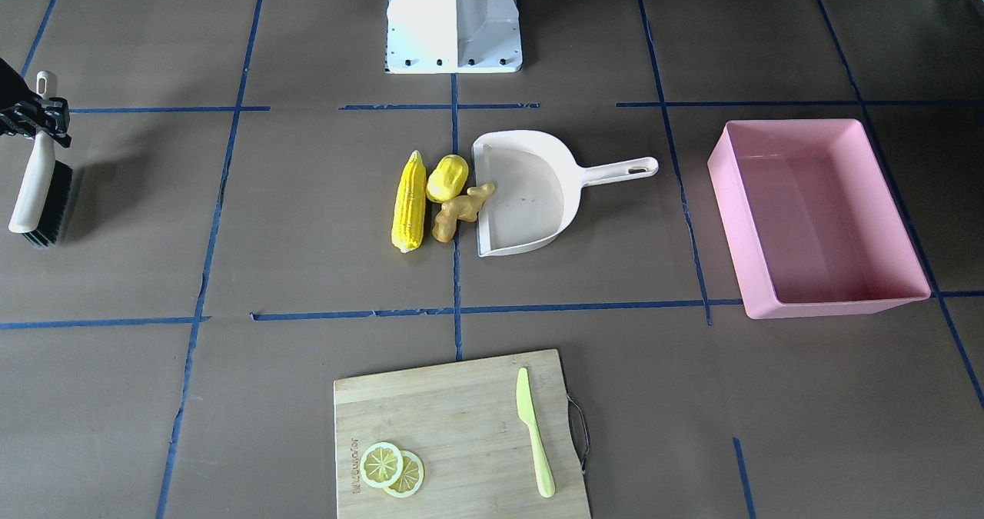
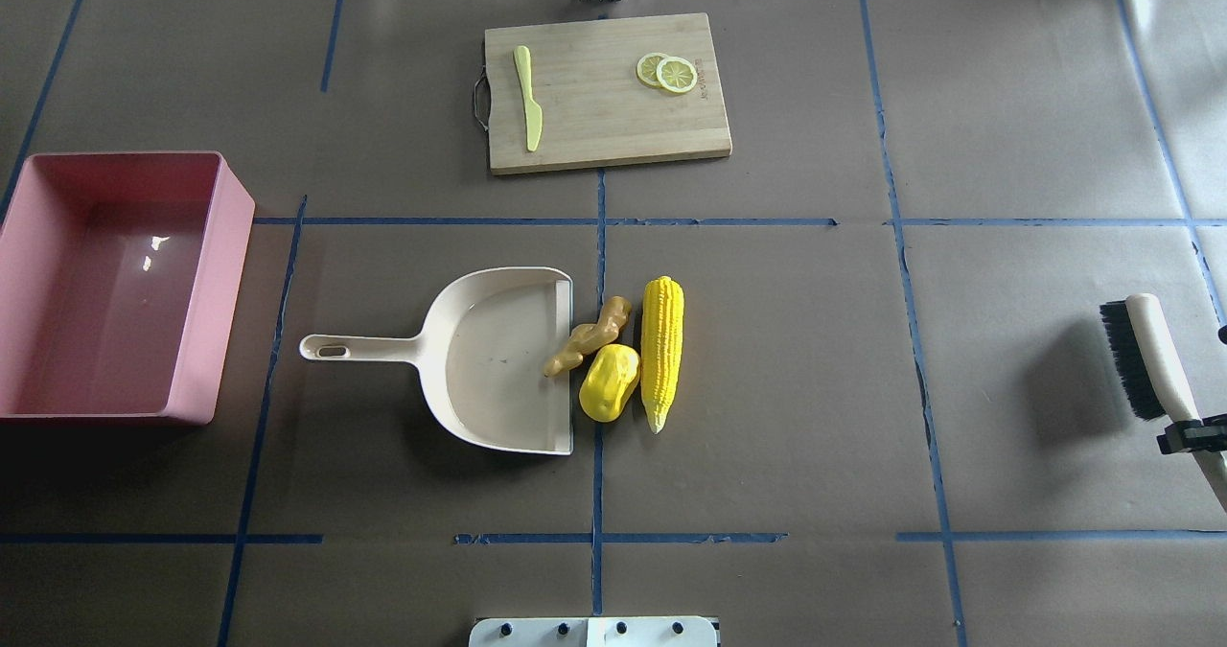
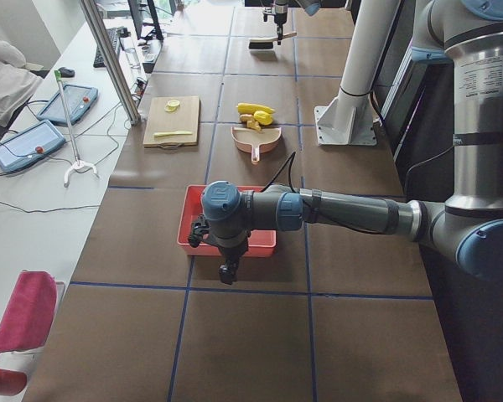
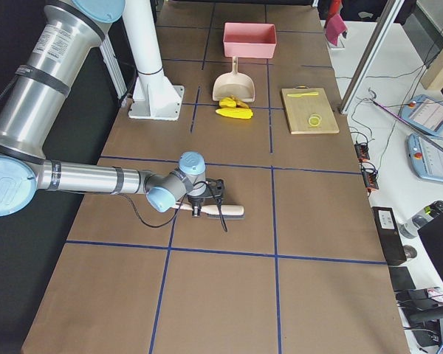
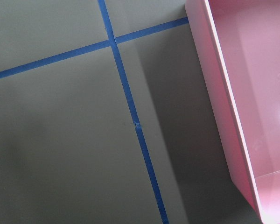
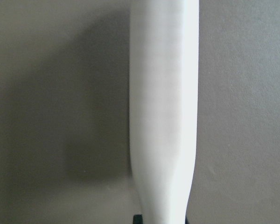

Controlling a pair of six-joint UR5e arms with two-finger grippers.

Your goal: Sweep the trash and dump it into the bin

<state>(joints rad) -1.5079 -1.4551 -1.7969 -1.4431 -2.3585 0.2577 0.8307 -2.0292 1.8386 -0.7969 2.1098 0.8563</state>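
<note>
Bin (image 2: 230,273): glossy pink plastic. Dustpan (image 2: 489,359): smooth matt cream plastic. Cutting board (image 2: 604,110): pale grained wood. Brush (image 2: 1160,359): smooth cream handle, black bristles. Table (image 2: 815,388): matt brown paper, blue tape (image 2: 719,221).

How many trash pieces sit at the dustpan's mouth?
3: the ginger root crossing the dustpan lip, the yellow fruit beside it, the corn cob outermost. None seem hidden.

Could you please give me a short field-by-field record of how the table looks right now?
trash: corn cob, yellow fruit and ginger root bunched at the dustpan's open mouth, the ginger root partly over its lip
dustpan: flat on the table, handle pointing toward the bin
bin: empty, standing apart from the dustpan
right hand: shut on the brush handle, far from the trash
left hand: near the bin; open or shut unclear
cutting board: bears knife and lemon slices
</note>
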